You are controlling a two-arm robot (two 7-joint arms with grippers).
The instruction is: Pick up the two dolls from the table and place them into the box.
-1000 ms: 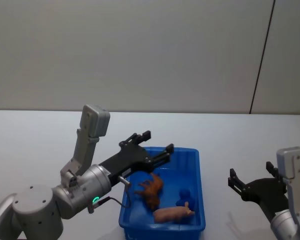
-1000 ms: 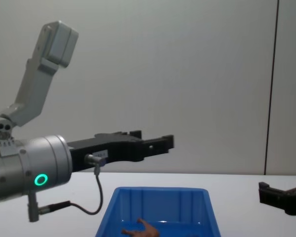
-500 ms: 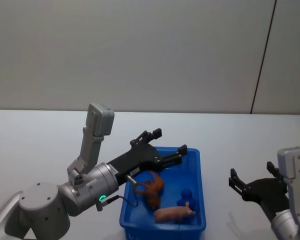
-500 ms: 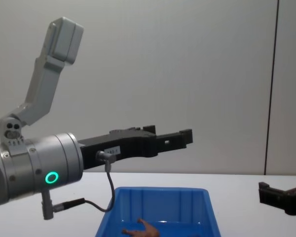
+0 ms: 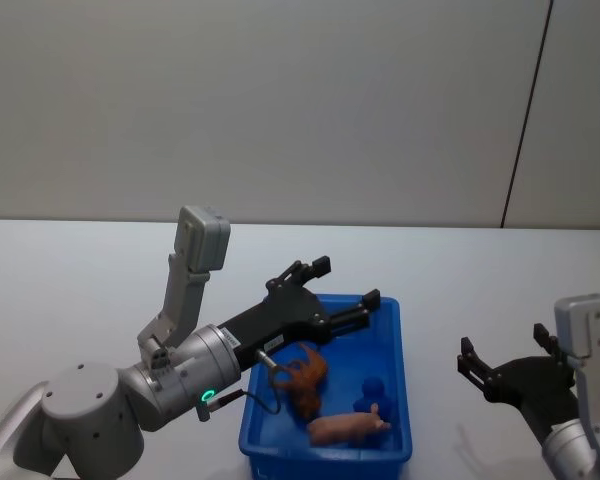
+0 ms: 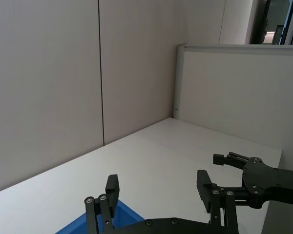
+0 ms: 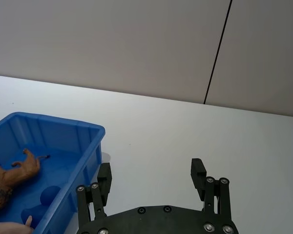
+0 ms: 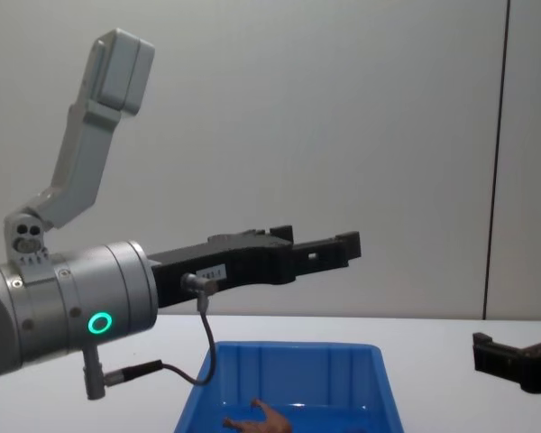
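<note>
1. Dolls are both lying inside the blue box (image 5: pixel 395 345) that I am watching on the white bench (image 5: pixel 70 290): the reddish-brown doll (image 5: pixel 302 378) is resting near the middle of the floor, and the pale pink doll (image 5: pixel 348 427) is lying along the wall nearest the robot.
2. My left gripper (image 5: pixel 346 293) is hovering above the far end of the box, its fingers (image 8: pixel 347 244) spread wide and grasping nothing.
3. From the chest camera I am seeing that gripper held level, well above the box rim, with the brown doll showing below it on the box floor.
4. My right gripper (image 5: pixel 508 356) is waiting off to the right of the box, well apart from it, fingers (image 7: pixel 198 171) released and carrying nothing.
5. I am also seeing a small dark blue shape beside the pink doll, possibly a moulded feature of the box floor, though I cannot tell.
</note>
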